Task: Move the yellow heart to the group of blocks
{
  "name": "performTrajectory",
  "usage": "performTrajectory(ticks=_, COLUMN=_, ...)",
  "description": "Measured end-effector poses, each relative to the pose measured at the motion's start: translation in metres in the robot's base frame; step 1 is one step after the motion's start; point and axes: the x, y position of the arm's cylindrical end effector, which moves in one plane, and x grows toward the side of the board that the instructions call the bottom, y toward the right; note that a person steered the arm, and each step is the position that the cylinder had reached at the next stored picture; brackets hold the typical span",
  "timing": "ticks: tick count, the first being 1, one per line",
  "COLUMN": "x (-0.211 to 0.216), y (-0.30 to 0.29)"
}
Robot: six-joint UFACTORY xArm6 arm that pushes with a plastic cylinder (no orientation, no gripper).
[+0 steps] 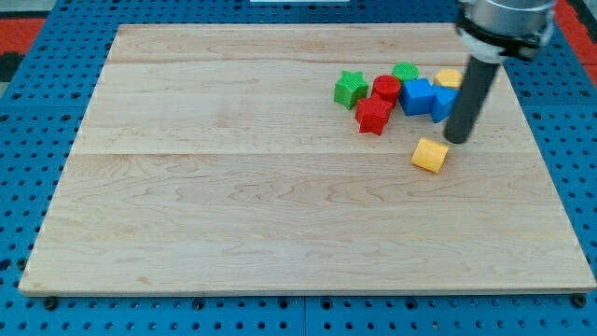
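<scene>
The yellow heart (430, 154) lies just apart from the group, at five o'clock of the blue blocks (426, 97), so the push remains unfinished. My tip (457, 140), a bare rod holding nothing, stands at two o'clock of it, off to the right.

My tip (458, 140) stands just above-right of the yellow heart (430, 155), beside the blue block (444, 103).
</scene>
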Motion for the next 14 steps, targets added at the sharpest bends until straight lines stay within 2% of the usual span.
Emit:
performTrajectory(ticks=1, x=0.024, y=0.072)
performTrajectory(ticks=2, x=0.062, y=-0.001)
performTrajectory(ticks=3, x=0.042, y=-0.042)
performTrajectory(ticks=4, x=0.029, y=-0.068)
performTrajectory(ticks=5, x=0.034, y=-0.068)
performTrajectory(ticks=6, x=0.011, y=-0.08)
performTrajectory(ticks=7, x=0.02, y=-0.09)
performTrajectory(ticks=9, x=0.008, y=-0.149)
performTrajectory(ticks=10, x=0.009, y=-0.154)
performTrajectory(ticks=11, x=-0.008, y=-0.159)
performTrajectory(ticks=12, x=-0.036, y=-0.131)
performTrajectory(ticks=14, x=0.019, y=-0.099)
